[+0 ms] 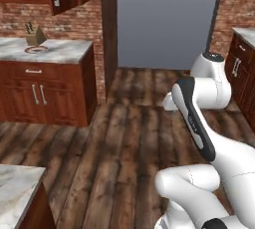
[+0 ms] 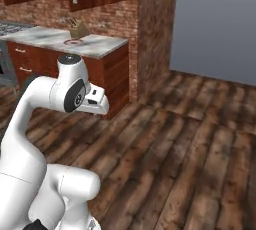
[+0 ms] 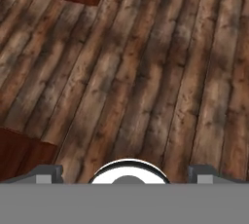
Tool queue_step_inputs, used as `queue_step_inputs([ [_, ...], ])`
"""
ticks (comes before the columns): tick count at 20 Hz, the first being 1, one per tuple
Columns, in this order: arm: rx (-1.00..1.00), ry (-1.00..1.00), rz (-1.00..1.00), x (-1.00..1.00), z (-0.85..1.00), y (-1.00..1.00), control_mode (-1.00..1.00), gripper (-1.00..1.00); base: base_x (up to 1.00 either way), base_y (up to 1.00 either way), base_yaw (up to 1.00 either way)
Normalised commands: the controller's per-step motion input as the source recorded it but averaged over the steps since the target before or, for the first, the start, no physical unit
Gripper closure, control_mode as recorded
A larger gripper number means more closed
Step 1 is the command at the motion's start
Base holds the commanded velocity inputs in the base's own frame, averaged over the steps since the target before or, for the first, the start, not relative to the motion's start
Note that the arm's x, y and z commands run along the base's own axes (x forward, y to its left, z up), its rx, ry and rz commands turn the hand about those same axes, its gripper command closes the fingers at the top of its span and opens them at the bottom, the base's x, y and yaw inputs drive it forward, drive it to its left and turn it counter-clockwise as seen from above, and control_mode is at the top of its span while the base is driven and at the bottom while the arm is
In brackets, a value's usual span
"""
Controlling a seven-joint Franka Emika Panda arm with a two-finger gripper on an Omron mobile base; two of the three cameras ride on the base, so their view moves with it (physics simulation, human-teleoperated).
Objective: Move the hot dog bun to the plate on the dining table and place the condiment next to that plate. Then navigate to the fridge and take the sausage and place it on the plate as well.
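In the hand view my gripper (image 3: 126, 174) is open, its two dark fingertips (image 3: 46, 173) set far apart with nothing between them, and it points down at bare dark wood floor (image 3: 136, 72). My arm is folded close above the base, with the white hand (image 2: 95, 101) held high above the floor. The hot dog bun, the plate, the condiment, the sausage and the fridge are out of view. A marble-topped corner on a reddish wood base (image 1: 15, 188) sits at the lower left; I cannot tell whether it is the dining table.
A wood cabinet run with a marble top (image 1: 60, 51) stands ahead on the left. It carries a knife block (image 1: 35, 35) and a white plate with a red ring (image 1: 36, 50). A brick pillar (image 2: 155, 29) flanks a flat grey-blue panel (image 1: 169, 19). Another cabinet (image 1: 242, 68) stands to the right.
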Motion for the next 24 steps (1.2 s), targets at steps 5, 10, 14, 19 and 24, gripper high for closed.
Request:
queue_step_inputs([
  [5, 0.0, 0.0, 0.0, 0.0, 0.0, 0.0, 1.0, -1.0, 1.0, -0.09, 0.47],
  [10, 0.0, 0.0, 0.0, 0.0, 0.0, 0.0, 1.0, -1.0, 1.0, -0.03, 0.48],
  [14, 0.0, 0.0, 0.0, 0.0, 0.0, 0.0, 1.0, -1.0, 1.0, 0.0, 0.46],
  [19, 0.0, 0.0, 0.0, 0.0, 0.0, 0.0, 1.0, -1.0, 1.0, 0.03, 0.41],
  [24, 0.0, 0.0, 0.0, 0.0, 0.0, 0.0, 1.0, -1.0, 1.0, 0.03, 0.4],
])
